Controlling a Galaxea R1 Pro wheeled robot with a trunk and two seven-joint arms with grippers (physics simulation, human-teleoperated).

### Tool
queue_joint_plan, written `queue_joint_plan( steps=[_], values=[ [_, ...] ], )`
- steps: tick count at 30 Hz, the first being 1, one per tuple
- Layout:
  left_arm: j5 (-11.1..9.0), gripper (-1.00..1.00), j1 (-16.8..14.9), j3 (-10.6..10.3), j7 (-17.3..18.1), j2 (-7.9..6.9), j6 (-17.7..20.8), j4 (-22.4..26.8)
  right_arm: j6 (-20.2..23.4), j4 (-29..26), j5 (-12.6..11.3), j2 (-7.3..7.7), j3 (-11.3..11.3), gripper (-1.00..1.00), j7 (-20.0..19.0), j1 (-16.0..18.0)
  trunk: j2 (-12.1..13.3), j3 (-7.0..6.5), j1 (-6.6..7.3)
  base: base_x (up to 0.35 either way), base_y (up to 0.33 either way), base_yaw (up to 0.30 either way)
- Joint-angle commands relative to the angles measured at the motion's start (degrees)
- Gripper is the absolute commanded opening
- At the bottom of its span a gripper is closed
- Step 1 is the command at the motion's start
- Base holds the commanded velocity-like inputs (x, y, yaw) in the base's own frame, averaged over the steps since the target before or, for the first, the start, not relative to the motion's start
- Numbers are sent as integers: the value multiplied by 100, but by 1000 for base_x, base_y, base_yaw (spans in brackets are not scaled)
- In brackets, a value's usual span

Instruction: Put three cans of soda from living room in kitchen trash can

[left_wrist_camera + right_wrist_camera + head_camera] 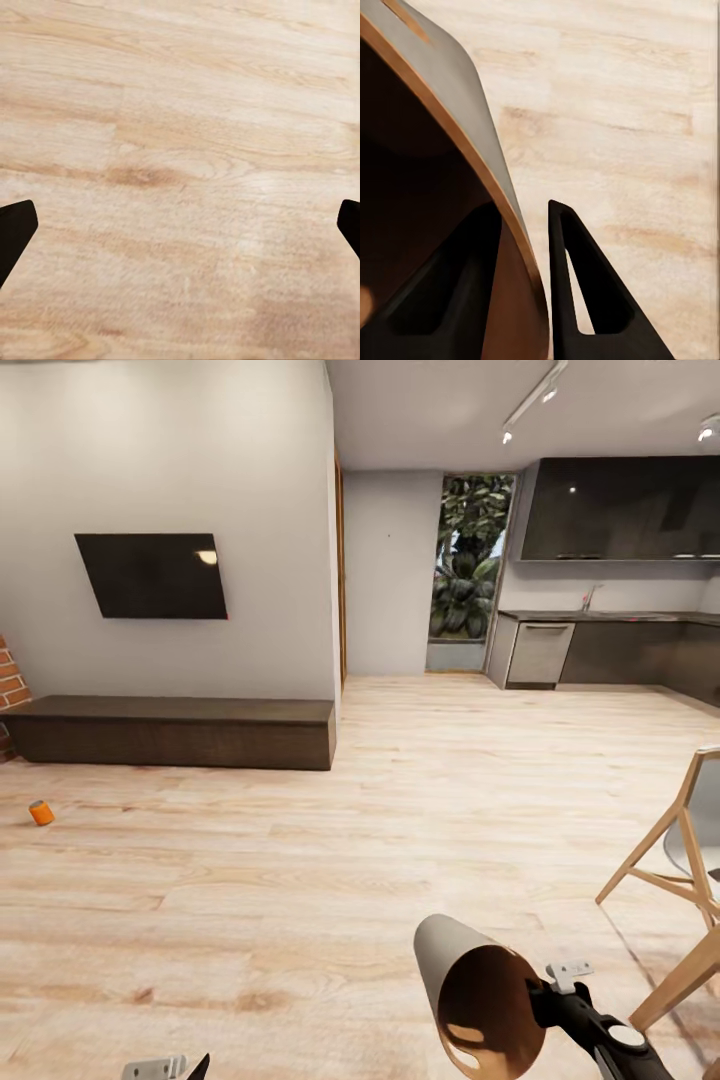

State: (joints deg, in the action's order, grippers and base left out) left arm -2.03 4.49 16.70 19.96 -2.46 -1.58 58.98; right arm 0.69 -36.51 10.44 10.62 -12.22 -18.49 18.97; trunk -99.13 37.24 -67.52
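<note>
Right claw (529,292) clamped on the rim of the trash can (480,980): one finger inside the brown interior, one outside against the grey wall; can held tilted, mouth toward the camera, low in head view. Left claw (180,225) fingers wide apart over bare plank floor (180,112), holding nothing. No readable labels. One orange soda can (41,813) on the floor far left, well apart from both claws, near the low dark TV bench (180,730). Kitchen (610,610) at far right, wooden chair (680,860) nearby.
</note>
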Motion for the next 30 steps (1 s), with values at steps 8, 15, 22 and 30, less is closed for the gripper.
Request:
queue_joint_plan(
  steps=[8, 15, 22, 30],
  values=[
    [1, 100, 0, 0, -1, 0, 0, -8, -177, -484, -57, 9, -13, -100, -198, -504, 322, -145, 177, 0, 0, 0],
    [1, 100, 0, 0, -1, -5, -8, -9, -523, -834, -225, 4, -294, -100, -308, -1010, 603, -271, 330, 0, 0, 0],
    [-1, 100, -2, 0, -1, -14, -35, -67, -2151, -840, -291, -29, -396, -100, -320, -1419, 884, -396, 484, 0, 0, 0],
    [0, 100, -34, 0, -3, -17, -51, -123, -2834, -833, -467, -33, -418, -100, -353, -1793, 1204, -540, 660, 0, 0, 0]
  ],
)
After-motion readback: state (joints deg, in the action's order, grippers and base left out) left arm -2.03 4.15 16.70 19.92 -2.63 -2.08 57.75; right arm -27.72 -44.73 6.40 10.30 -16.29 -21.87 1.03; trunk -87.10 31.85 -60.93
